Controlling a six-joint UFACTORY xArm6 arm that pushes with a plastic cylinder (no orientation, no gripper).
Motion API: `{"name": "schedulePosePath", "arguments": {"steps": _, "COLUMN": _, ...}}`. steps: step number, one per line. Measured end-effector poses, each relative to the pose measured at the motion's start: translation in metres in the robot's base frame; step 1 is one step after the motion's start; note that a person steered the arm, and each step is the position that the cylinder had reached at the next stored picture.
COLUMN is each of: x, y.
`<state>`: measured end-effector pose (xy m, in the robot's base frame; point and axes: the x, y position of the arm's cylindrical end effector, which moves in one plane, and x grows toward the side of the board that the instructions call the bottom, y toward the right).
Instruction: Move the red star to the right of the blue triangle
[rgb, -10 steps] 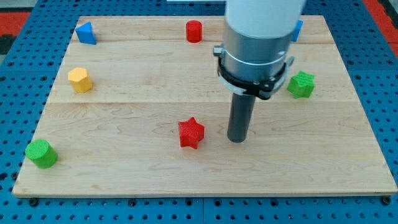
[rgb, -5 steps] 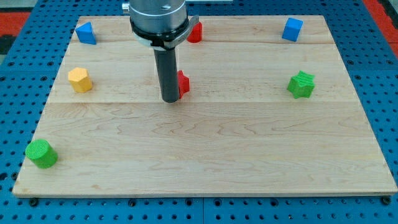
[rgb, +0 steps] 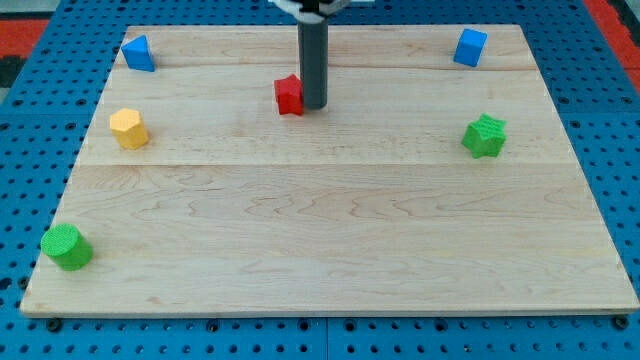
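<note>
- My tip (rgb: 314, 105) stands on the wooden board (rgb: 330, 250) in its upper middle part, the dark rod rising straight up out of the view's top.
- The tool is a plain rod with nothing that opens or closes; it holds nothing, and its lower end presses against the right side of the red star (rgb: 289, 95), which sits touching it on the view's left.
- The red star lies well to the right of the blue triangle (rgb: 138, 53), which sits in the board's upper left corner; the star is a little lower in the view than the triangle, with bare wood between them.
- A yellow block (rgb: 128, 128), roughly hexagonal, lies at the left side of the board, below the blue triangle.
- A green cylinder (rgb: 66, 246) sits near the lower left corner.
- A blue cube (rgb: 469, 47) sits near the upper right corner, and a green star (rgb: 485, 136) lies below it on the right side.
- The rod hides whatever lies directly behind it near the top edge.
</note>
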<state>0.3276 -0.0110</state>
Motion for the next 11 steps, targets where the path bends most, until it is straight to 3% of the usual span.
{"name": "schedulePosePath", "arguments": {"steps": 1, "x": -0.019, "y": -0.048}}
{"name": "schedulePosePath", "arguments": {"steps": 3, "x": 0.045, "y": -0.062}}
{"name": "schedulePosePath", "arguments": {"steps": 5, "x": -0.057, "y": -0.069}}
{"name": "schedulePosePath", "arguments": {"steps": 6, "x": -0.065, "y": -0.070}}
{"name": "schedulePosePath", "arguments": {"steps": 7, "x": 0.005, "y": -0.087}}
{"name": "schedulePosePath", "arguments": {"steps": 9, "x": -0.041, "y": -0.118}}
{"name": "schedulePosePath", "arguments": {"steps": 11, "x": -0.020, "y": -0.096}}
